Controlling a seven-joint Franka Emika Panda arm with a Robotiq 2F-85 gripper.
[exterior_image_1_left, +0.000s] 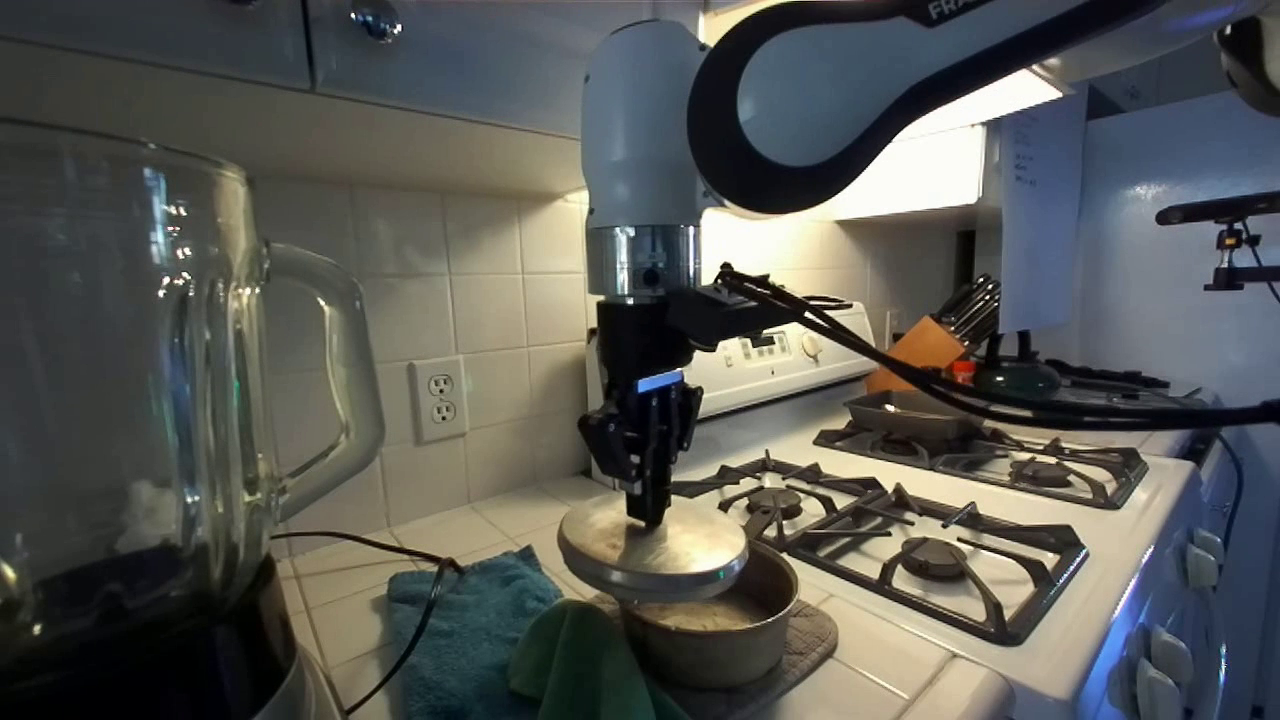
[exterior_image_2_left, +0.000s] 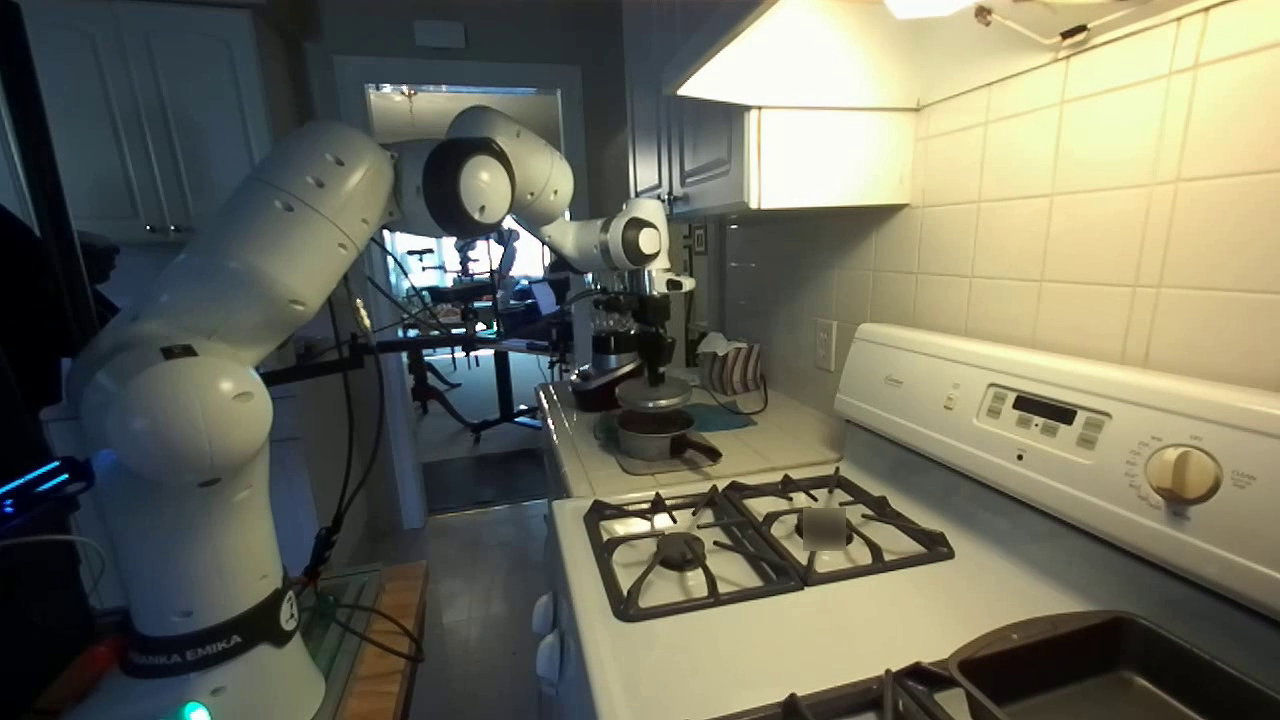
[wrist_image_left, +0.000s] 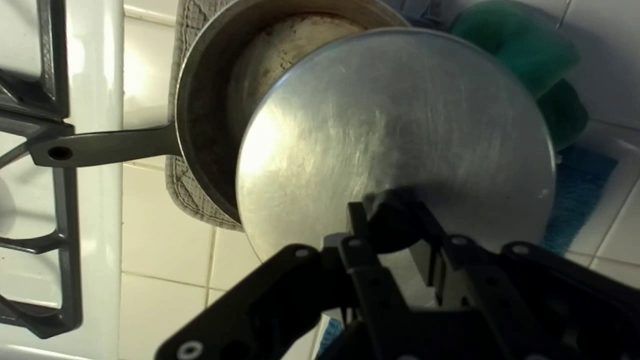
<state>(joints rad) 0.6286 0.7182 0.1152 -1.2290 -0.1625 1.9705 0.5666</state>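
My gripper (exterior_image_1_left: 648, 508) is shut on the dark knob (wrist_image_left: 395, 225) of a round silver lid (exterior_image_1_left: 655, 550). The gripper (exterior_image_2_left: 656, 372) and lid (exterior_image_2_left: 655, 394) also show in an exterior view, with a gap between the lid and the pot (exterior_image_2_left: 650, 440) below. In the wrist view the lid (wrist_image_left: 400, 130) sits off-centre over the pot (wrist_image_left: 202, 120) and leaves part of its inside showing. The pot (exterior_image_1_left: 715, 645) stands upright on a grey quilted mat (exterior_image_1_left: 805, 640). Its dark handle (wrist_image_left: 105, 146) points toward the stove. My fingers (wrist_image_left: 392, 215) partly hide the knob.
A blue towel (exterior_image_1_left: 470, 630) and a green cloth (exterior_image_1_left: 575, 650) lie beside the pot. A glass blender (exterior_image_1_left: 130, 400) stands nearby with its black cord on the counter. The white stove has black grates (exterior_image_1_left: 930, 560) and a dark baking pan (exterior_image_2_left: 1120, 670).
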